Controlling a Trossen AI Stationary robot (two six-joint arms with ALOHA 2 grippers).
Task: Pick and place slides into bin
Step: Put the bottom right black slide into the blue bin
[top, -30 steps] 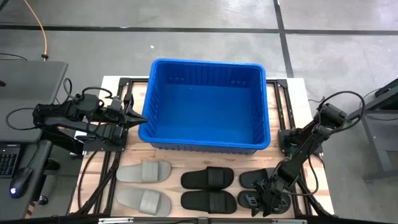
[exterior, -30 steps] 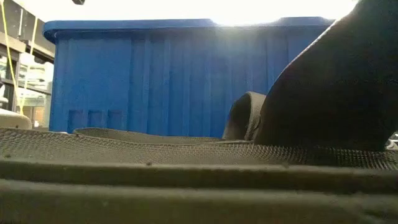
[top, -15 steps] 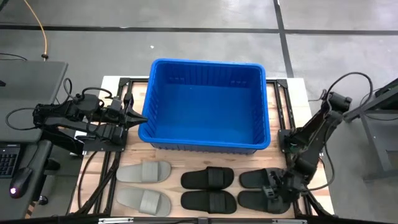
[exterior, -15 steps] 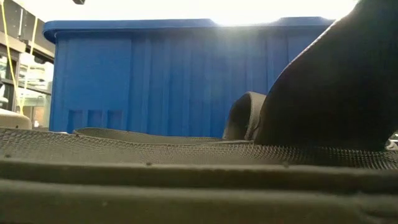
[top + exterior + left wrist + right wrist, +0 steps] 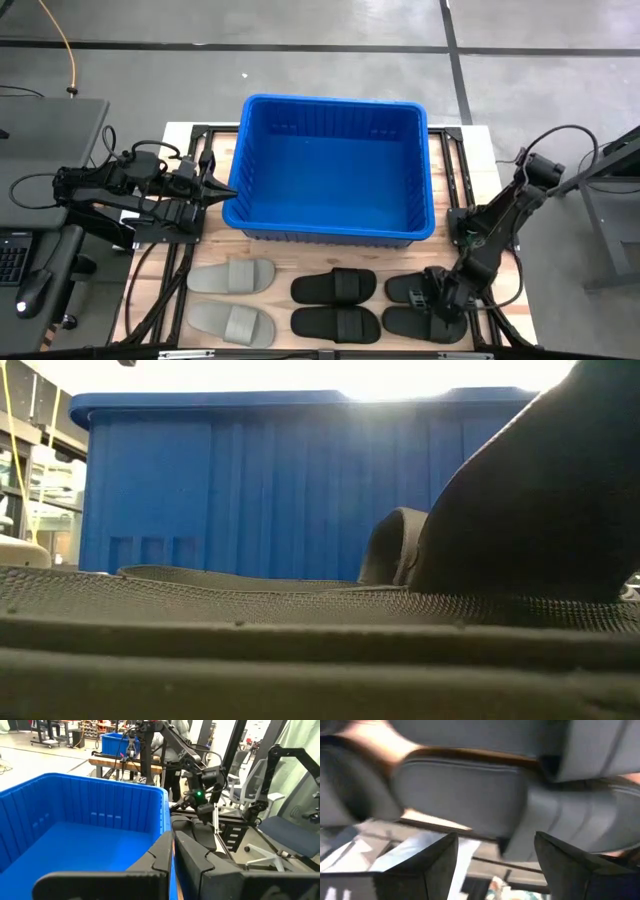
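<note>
The blue bin [image 5: 335, 170] stands at the table's far middle. Along the near edge lie slides flat on their soles: two light grey [image 5: 232, 276] [image 5: 232, 323], two black [image 5: 334, 286] [image 5: 336, 323], and a right-hand black pair [image 5: 408, 288] [image 5: 415, 323]. My right gripper [image 5: 440, 302] hangs open over that right pair, slanting down; in its wrist view the gripper [image 5: 495, 857] frames blurred dark slides [image 5: 465, 795] beyond the fingertips. My left gripper [image 5: 226, 190] is shut beside the bin's left wall [image 5: 75, 820].
A dark frame with cables borders the wooden table [image 5: 455, 150] on both sides. In the low view a black slide's strap [image 5: 395, 545] and a big dark shape [image 5: 540, 490] stand before the bin's wall [image 5: 270, 480]. A desk with a keyboard [image 5: 12, 255] is at left.
My right gripper has moved a little from the table's near edge toward the far edge and right, over the right-hand black slides, and has tipped as the wrist swung. It has stayed open. The slides lie where they were.
</note>
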